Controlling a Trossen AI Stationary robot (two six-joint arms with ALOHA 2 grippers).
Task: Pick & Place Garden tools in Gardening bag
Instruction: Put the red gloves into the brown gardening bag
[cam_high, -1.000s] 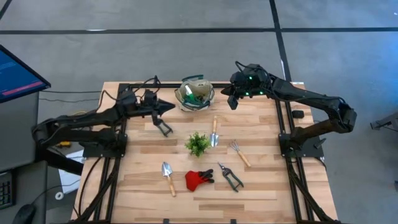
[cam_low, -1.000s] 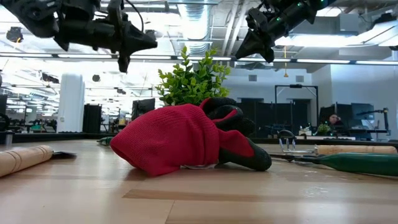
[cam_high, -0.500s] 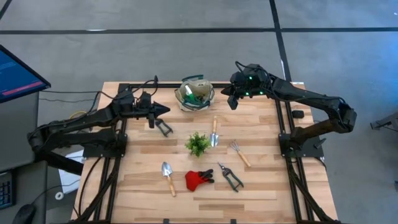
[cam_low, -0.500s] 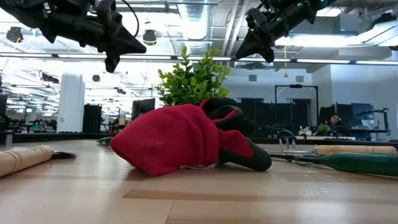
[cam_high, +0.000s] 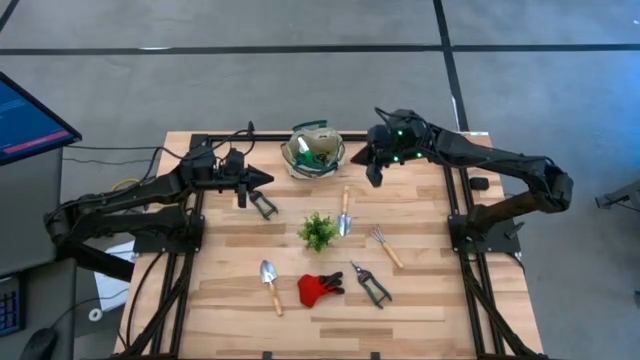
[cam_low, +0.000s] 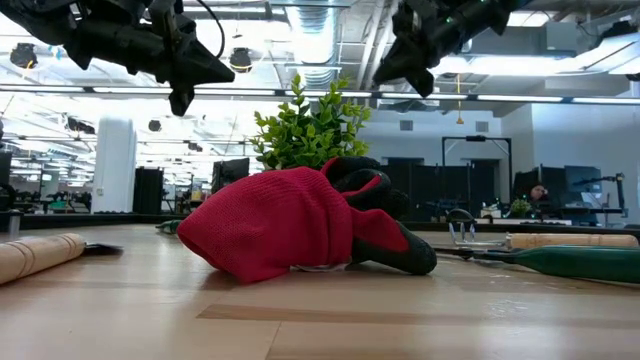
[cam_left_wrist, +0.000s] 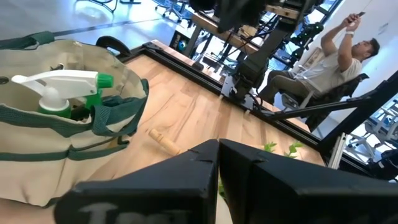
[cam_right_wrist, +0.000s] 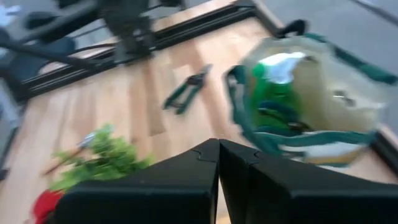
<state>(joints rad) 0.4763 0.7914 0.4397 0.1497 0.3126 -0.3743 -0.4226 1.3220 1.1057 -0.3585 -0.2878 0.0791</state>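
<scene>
The right gripper (cam_high: 371, 176) hangs clenched and empty above the counter (cam_high: 420, 300), just beside the gardening bag (cam_high: 313, 152) at the far edge. The left gripper (cam_high: 268, 178), likewise pinched together on nothing, hovers on the bag's other side, near a pair of green-handled shears (cam_high: 262, 205).

Judging from this, the task is between picks: the spray bottle (cam_left_wrist: 59, 87) already stands inside the bag, and most tools are still out. The next move calls for one gripper to spread its fingers, drop over a tool and line up along its handle; the closest to the right gripper is the trowel (cam_high: 345, 212) lying just in front of the bag.

The bag is a round, soft beige tote with a dark green rim and loop handles, sagging open. Nearer the front lie a hand rake (cam_high: 384, 245), a second trowel (cam_high: 271, 284), the red gloves (cam_high: 318, 288) and green-handled pruning shears (cam_high: 370, 283), with a small leafy plant (cam_high: 318, 231) in the middle.
</scene>
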